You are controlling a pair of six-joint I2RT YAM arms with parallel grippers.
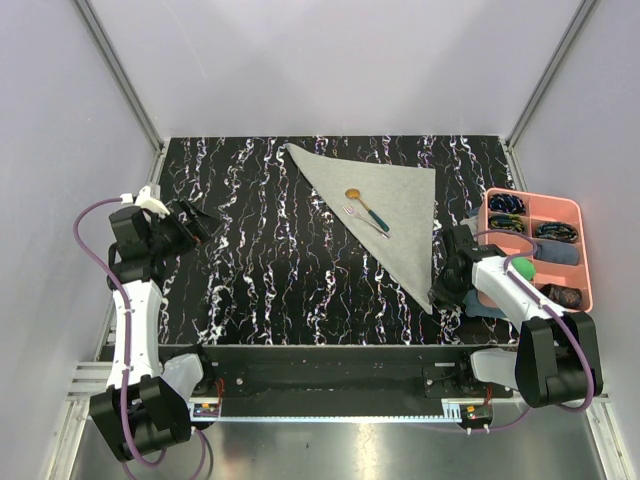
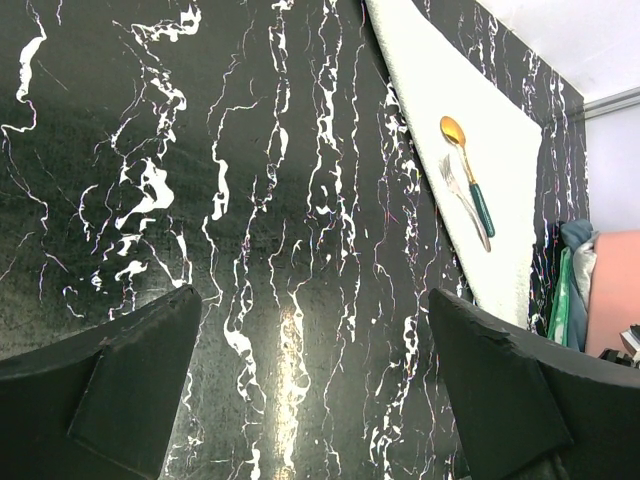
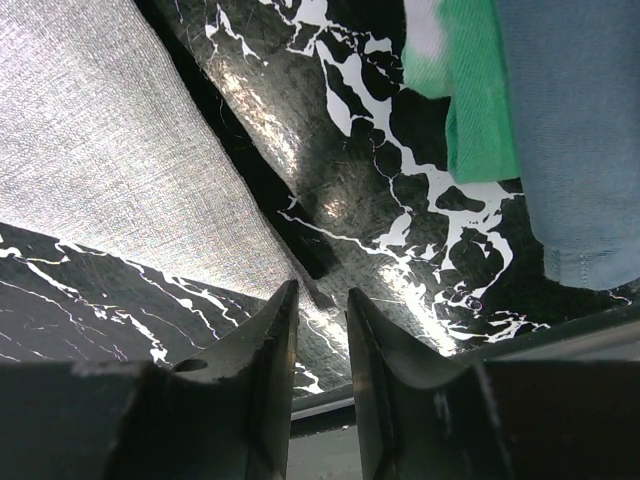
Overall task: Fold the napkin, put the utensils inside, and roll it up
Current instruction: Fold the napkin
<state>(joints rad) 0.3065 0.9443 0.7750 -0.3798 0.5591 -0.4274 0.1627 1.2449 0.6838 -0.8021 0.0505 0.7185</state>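
The light grey-green napkin (image 1: 400, 190) lies folded into a triangle on the black marble table, its near corner pointing at the front right. The gold spoon (image 1: 353, 195) with a teal handle and the silver fork (image 1: 366, 221) lie side by side on its middle; they also show in the left wrist view as spoon (image 2: 453, 130) and fork (image 2: 455, 180) on the napkin (image 2: 430, 80). My right gripper (image 1: 440, 295) is low at the napkin's near corner (image 3: 100, 150), jaws a narrow gap apart (image 3: 322, 288), the corner tip just at the fingertips. My left gripper (image 1: 205, 222) is wide open and empty (image 2: 312, 295) at the left.
A pink tray (image 1: 585, 250) with compartments of dark rings stands at the right edge. Folded green (image 3: 480, 100) and blue (image 3: 570, 130) cloths lie beside it, close to my right gripper. The table's front edge is just on the near side of the right fingers.
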